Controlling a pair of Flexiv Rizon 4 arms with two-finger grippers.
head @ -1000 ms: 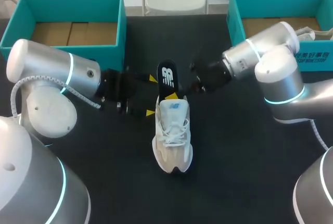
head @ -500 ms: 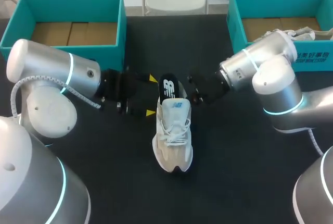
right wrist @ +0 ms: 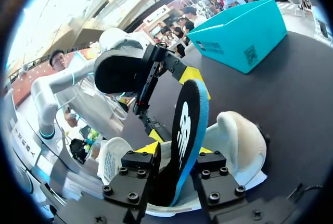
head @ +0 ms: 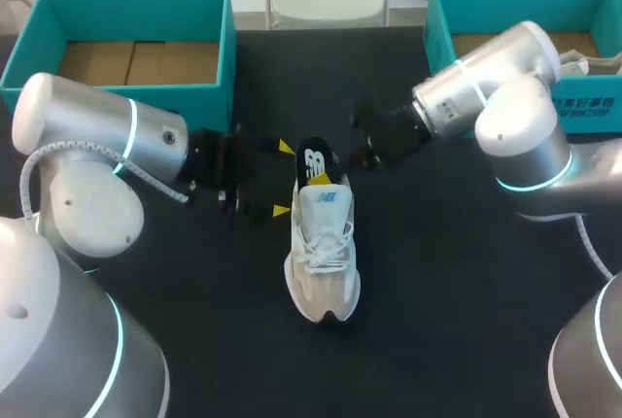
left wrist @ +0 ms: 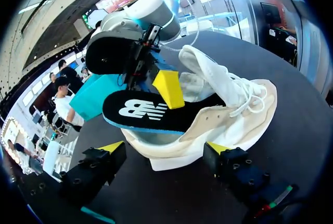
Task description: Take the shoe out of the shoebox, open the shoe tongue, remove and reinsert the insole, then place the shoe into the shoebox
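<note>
Insole step: your right gripper (right wrist: 177,153) pinches the black blue-edged insole (right wrist: 188,125) half inside the white lace-up sneaker (head: 324,253), left gripper (left wrist: 165,153) spread; next, guide it lengthwise.

Table (head: 437,292): one, dark matte top, running from my near edge to the far edge.

Lying directly on it, three items:

1. Left shoebox (head: 225,58): teal walls, open top, brown inside. It sits at the far left corner, also seen past the shoe in my right wrist view (right wrist: 239,36).
2. Right shoebox (head: 437,49): teal walls, open top, brown inside. It sits at the far right corner, well apart from item 1.
3. Shoe (head: 323,262): white and beige, laced, upright on its sole. It is mid-table, nearer to me than both boxes and touching neither, with its toe toward the near edge and heel toward the far.
</note>
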